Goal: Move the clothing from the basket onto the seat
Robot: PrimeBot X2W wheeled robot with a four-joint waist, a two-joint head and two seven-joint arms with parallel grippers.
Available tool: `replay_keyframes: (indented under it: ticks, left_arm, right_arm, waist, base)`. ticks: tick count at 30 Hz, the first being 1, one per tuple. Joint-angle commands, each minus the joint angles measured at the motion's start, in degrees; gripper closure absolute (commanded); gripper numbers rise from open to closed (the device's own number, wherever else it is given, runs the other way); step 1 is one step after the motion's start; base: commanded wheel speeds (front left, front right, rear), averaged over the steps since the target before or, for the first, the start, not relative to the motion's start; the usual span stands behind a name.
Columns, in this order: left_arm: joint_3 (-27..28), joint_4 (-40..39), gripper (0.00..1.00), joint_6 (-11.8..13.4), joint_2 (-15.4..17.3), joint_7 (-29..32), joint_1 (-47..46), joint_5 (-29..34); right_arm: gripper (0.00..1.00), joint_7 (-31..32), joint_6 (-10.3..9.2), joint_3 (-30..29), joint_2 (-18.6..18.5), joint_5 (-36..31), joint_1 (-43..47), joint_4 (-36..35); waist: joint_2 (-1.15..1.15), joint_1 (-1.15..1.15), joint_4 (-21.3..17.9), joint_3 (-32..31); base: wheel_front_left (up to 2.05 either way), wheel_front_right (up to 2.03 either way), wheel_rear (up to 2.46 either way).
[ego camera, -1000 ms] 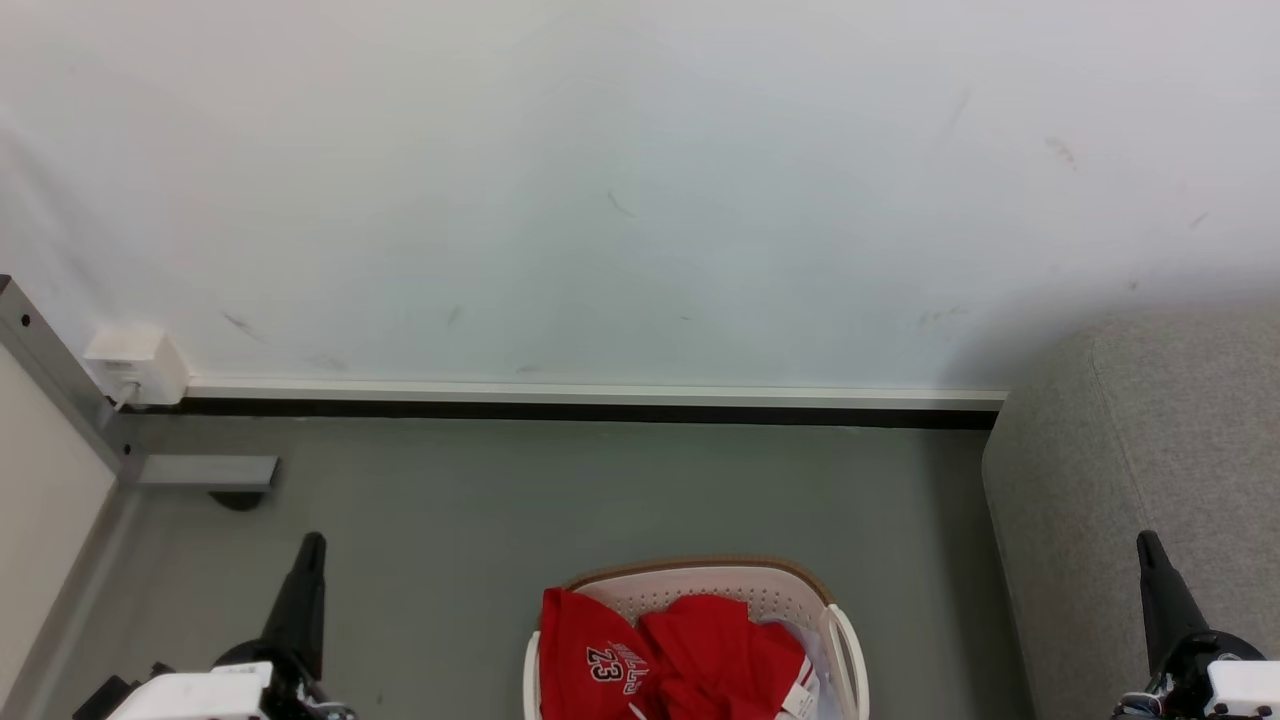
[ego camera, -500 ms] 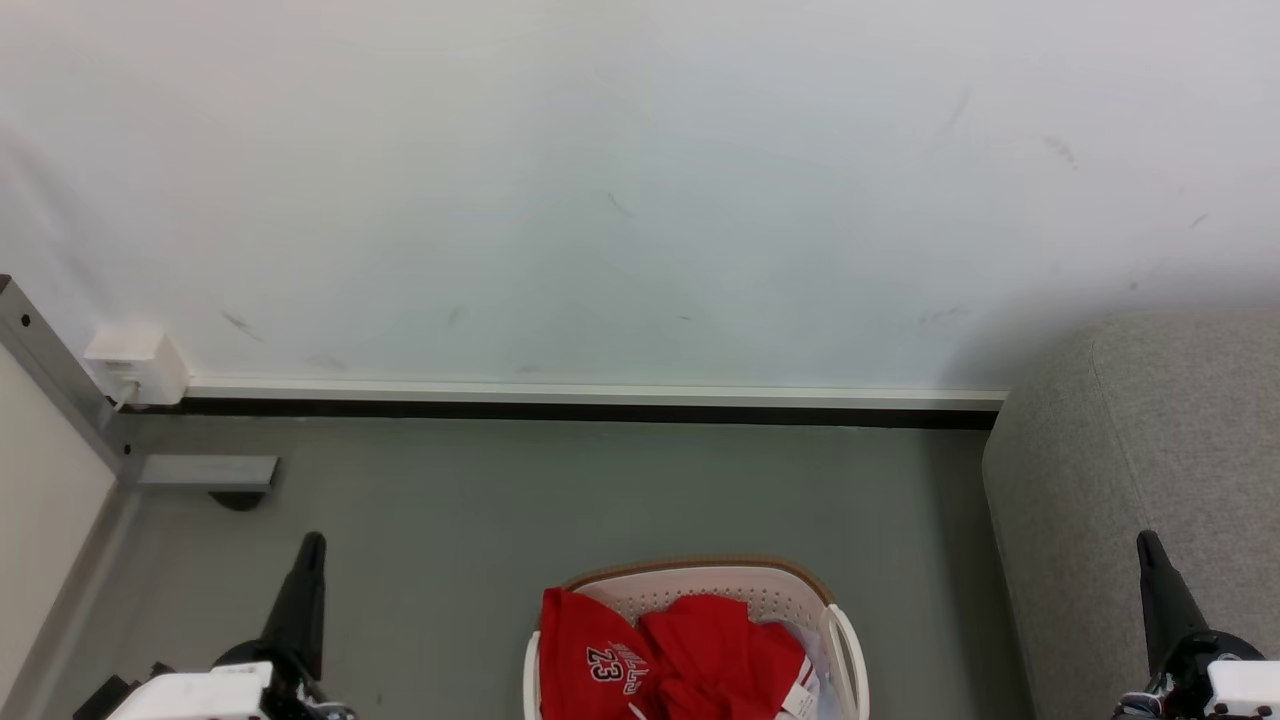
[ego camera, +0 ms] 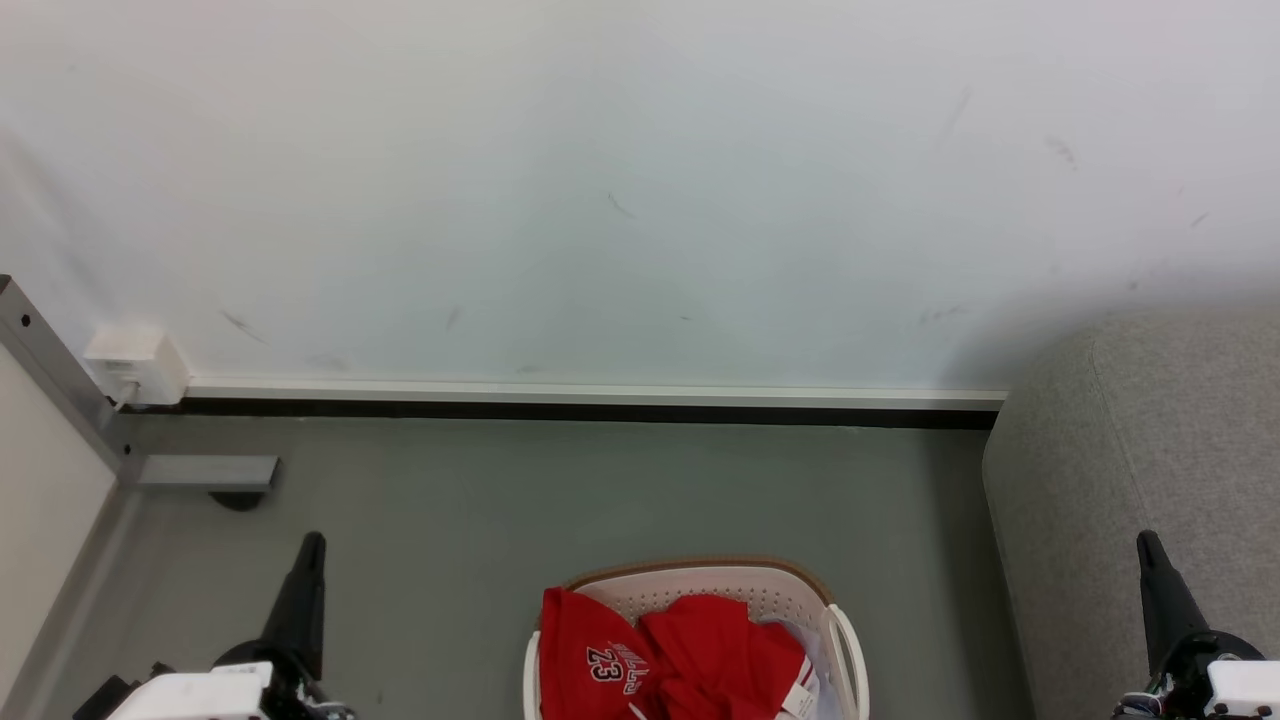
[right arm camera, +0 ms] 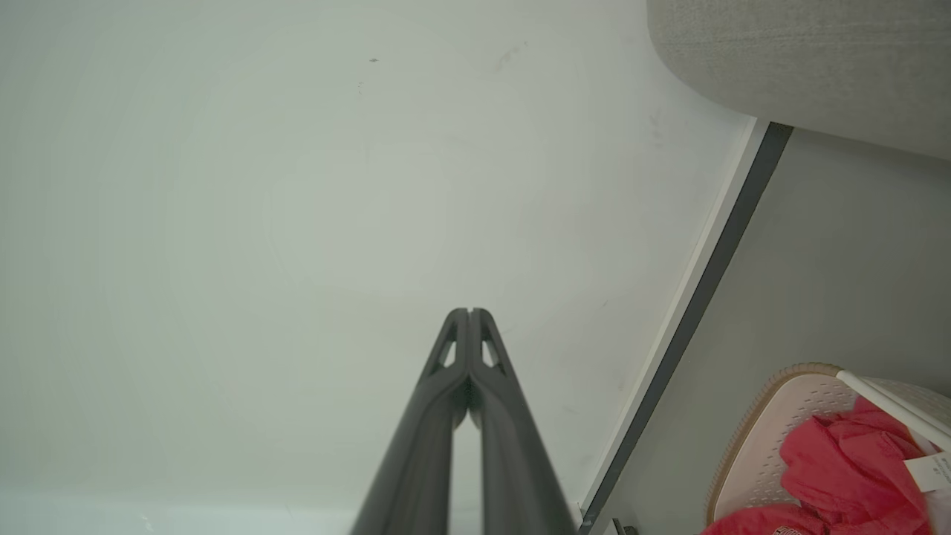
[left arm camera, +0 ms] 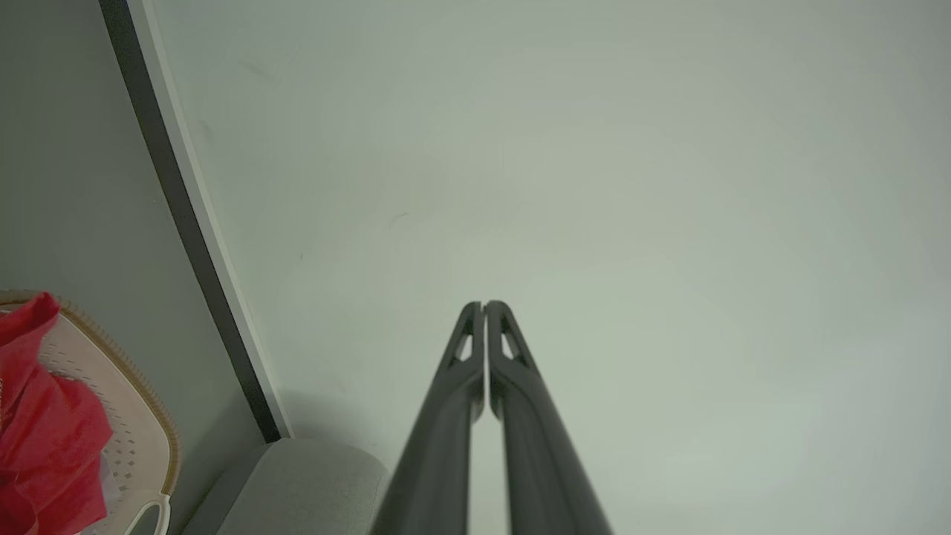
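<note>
The red clothing [ego camera: 670, 660] with a white "23" lies crumpled in the white basket [ego camera: 700, 578], which stands on the grey floor at the bottom middle of the head view. To its right rises the light grey seat [ego camera: 1130, 480]. My left gripper [ego camera: 312, 545] hangs shut at the lower left, well apart from the basket. My right gripper [ego camera: 1146, 543] is shut at the lower right, in front of the seat. The left wrist view has my left gripper [left arm camera: 484, 306] shut and empty, with clothing [left arm camera: 44, 446] and basket [left arm camera: 145, 438] at its left edge. The right wrist view has my right gripper [right arm camera: 469, 313] shut, the clothing [right arm camera: 847, 461] at lower right.
A white wall [ego camera: 640, 180] with a white and black skirting [ego camera: 590, 402] runs behind the basket. A grey metal frame leg [ego camera: 200, 470] and a small white box [ego camera: 135, 362] stand at the far left. Bare grey floor [ego camera: 600, 490] lies between the wall and the basket.
</note>
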Motion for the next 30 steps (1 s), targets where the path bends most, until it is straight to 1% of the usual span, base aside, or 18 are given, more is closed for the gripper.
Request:
replay_keyframes:
  ticks: [1,30]
  left_arm:
    - [0.11,-0.14,1.00,-0.30,0.38,0.17,-0.41,-0.83]
    - [0.11,-0.14,1.00,-0.30,0.38,0.17,-0.41,-0.83]
  right_arm:
    - [1.00,0.09,-0.16,-0.15,-0.04,-0.27,-0.73,0.16]
    - [1.00,0.08,-0.16,-0.15,-0.04,-0.27,-0.73,0.16]
  waist:
    - [0.00,0.00,0.00,0.00]
    - [0.00,0.00,0.00,0.00]
  base:
    - [0.00,0.00,0.00]
    - [0.00,0.00,0.00]
